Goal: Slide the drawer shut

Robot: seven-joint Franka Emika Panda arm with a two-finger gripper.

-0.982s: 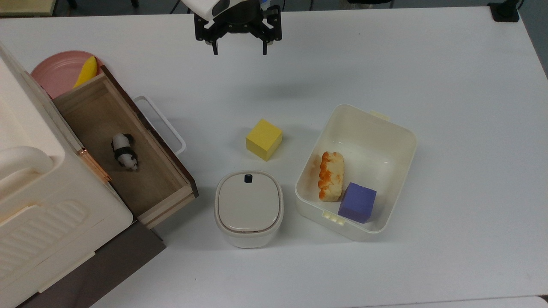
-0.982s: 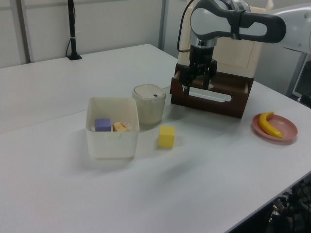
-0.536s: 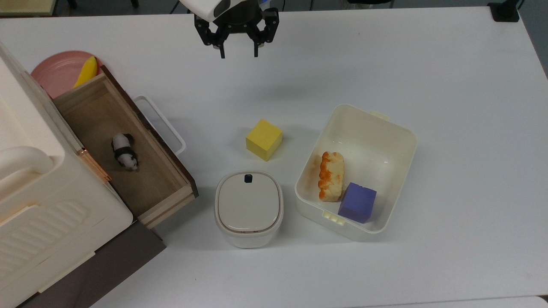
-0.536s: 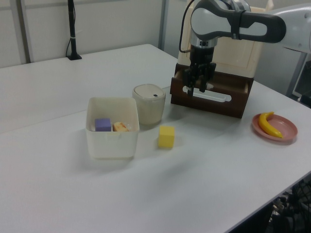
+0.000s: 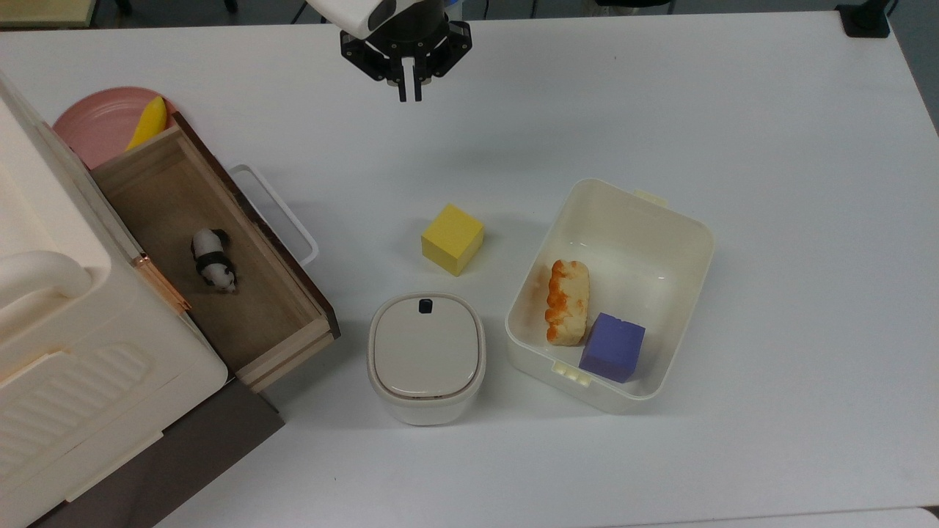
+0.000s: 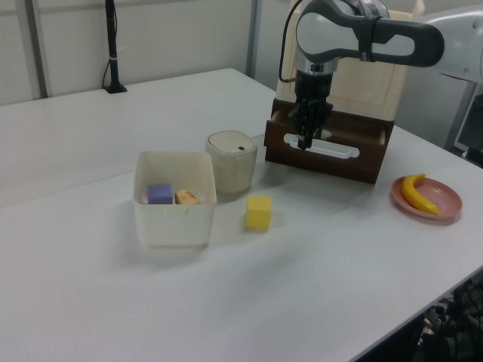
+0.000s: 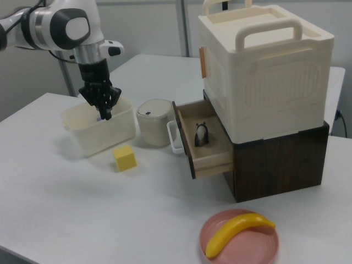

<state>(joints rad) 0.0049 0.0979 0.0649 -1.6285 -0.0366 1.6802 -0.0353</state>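
The drawer (image 5: 213,257) (image 7: 204,144) stands pulled out of the cabinet (image 7: 269,99), a light-wood box with a dark brown front (image 6: 324,154) and a white loop handle (image 5: 282,213) (image 6: 321,145) (image 7: 173,137). A small panda figure (image 5: 213,270) (image 7: 201,133) lies inside it. My gripper (image 5: 409,94) (image 6: 305,143) (image 7: 103,114) hangs above the table, well off the handle toward the top view's upper right, its fingers shut with nothing between them.
A yellow cube (image 5: 452,239) lies mid-table. A lidded beige container (image 5: 426,358) stands beside the drawer's front corner. A white tub (image 5: 682,242) holds a purple cube (image 5: 612,347) and a bread piece (image 5: 566,301). A pink plate (image 7: 217,247) with a banana (image 7: 236,231) sits near the cabinet.
The gripper's fingers have drawn together from wide open to shut. The arm has stayed in about the same spot, and the drawer has not moved.
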